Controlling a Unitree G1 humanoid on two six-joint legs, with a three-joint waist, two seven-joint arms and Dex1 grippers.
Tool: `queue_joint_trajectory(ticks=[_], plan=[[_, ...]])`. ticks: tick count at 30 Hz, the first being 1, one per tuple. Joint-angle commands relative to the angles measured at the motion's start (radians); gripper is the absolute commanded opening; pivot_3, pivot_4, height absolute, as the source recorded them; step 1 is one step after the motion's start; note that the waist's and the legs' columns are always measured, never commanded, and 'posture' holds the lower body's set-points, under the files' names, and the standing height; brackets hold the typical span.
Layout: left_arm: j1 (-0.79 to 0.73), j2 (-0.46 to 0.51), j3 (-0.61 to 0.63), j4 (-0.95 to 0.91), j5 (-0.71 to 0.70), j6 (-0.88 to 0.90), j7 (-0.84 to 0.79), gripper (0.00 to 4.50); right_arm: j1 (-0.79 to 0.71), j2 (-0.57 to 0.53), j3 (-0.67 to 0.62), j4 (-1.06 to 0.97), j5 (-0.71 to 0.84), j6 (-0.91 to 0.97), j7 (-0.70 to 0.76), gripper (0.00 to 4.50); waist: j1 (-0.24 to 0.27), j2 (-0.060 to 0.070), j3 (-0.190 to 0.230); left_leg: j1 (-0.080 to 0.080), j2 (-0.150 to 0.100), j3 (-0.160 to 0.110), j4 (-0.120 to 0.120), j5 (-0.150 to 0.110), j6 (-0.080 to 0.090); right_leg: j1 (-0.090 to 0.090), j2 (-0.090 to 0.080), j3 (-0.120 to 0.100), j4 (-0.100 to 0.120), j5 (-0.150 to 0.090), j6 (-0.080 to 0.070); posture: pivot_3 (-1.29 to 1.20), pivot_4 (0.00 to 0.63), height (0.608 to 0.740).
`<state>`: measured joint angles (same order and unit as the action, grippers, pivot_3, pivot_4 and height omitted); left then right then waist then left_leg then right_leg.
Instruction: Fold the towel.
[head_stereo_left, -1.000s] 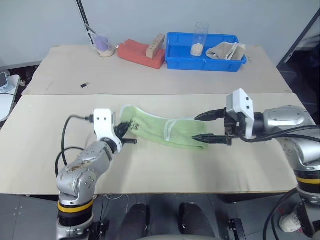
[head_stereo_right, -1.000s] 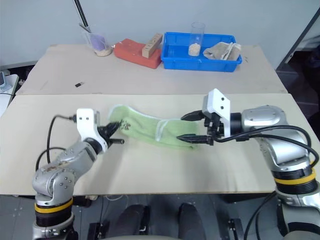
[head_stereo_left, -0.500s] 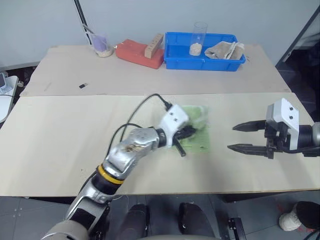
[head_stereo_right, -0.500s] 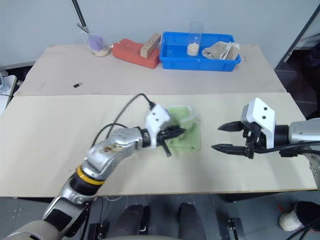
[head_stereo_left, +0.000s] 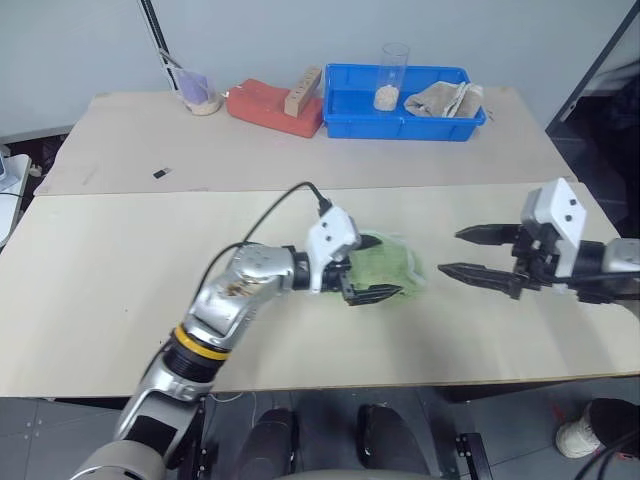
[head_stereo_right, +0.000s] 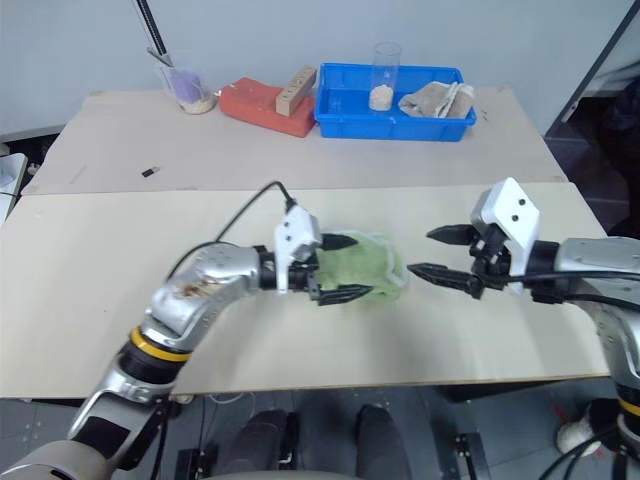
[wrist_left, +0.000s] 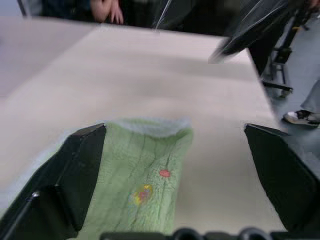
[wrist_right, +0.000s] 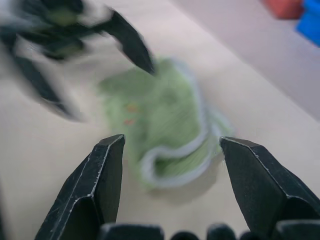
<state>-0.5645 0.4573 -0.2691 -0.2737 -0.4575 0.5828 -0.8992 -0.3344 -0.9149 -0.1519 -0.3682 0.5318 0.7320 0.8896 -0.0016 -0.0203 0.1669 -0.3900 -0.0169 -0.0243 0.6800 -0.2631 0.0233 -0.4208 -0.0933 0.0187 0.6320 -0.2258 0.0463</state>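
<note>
The light green towel (head_stereo_left: 393, 262) with its white trimmed edge lies bunched and folded over on the near table, at its middle. My left gripper (head_stereo_left: 372, 272) reaches in from the left and is open, one finger on each side of the towel's left part. In the left wrist view the towel (wrist_left: 142, 172) lies flat between the spread fingers (wrist_left: 75, 170), and small coloured marks show on it. My right gripper (head_stereo_left: 450, 251) is open just right of the towel, pointing at it without touching. From the right wrist the towel (wrist_right: 165, 112) lies beyond the fingertips.
On the far table stand a blue bin (head_stereo_left: 350, 110) holding a beige cloth (head_stereo_left: 450, 98) and a clear cup (head_stereo_left: 395, 75), a red block (head_stereo_left: 265, 105) with a wooden block (head_stereo_left: 303, 90), and a cup (head_stereo_left: 197, 92). A small dark object (head_stereo_left: 160, 173) lies left. A person's hand (wrist_left: 107, 10) shows far off.
My left gripper carried the towel's left end rightwards over the rest and then opened. My right gripper stayed open and drew back to the right.
</note>
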Motion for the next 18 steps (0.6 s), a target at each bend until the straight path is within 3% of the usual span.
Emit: queue_joint_trajectory(ticks=[1,7,13,18], plan=[[0.048,0.138,0.096,-0.107,-0.078,-0.032,-0.164,4.48,-0.058,0.071,0.066,0.057,-0.072,-0.027,-0.091,3.41,-0.005,0.000,0.000,0.000,0.000,0.000,0.000,0.000,0.000,-0.001,0.000,0.000,0.000,0.000,0.000,0.00,0.150,0.740],[0.136,0.328,0.250,-0.126,-0.114,-0.066,-0.263,4.48,-0.120,0.213,0.191,0.230,-0.193,-0.095,-0.158,3.41,-0.006,0.000,0.000,-0.001,-0.001,0.000,0.000,0.000,0.000,0.000,-0.001,0.000,-0.001,0.000,0.000,0.00,0.150,0.740],[0.204,0.410,0.329,-0.158,-0.136,-0.066,-0.290,4.48,-0.162,0.277,0.222,0.416,-0.226,-0.062,-0.156,3.41,-0.002,0.000,0.000,-0.001,-0.001,0.000,0.000,0.000,0.000,0.000,-0.001,-0.001,-0.001,0.000,0.000,0.00,0.150,0.740],[0.245,0.406,0.386,-0.180,-0.172,-0.059,-0.261,4.50,-0.184,0.318,0.184,0.432,-0.125,0.076,-0.103,1.92,-0.011,0.000,0.000,0.000,0.001,0.000,0.000,0.000,0.000,-0.001,0.001,-0.001,0.000,0.000,0.000,0.00,0.150,0.740]])
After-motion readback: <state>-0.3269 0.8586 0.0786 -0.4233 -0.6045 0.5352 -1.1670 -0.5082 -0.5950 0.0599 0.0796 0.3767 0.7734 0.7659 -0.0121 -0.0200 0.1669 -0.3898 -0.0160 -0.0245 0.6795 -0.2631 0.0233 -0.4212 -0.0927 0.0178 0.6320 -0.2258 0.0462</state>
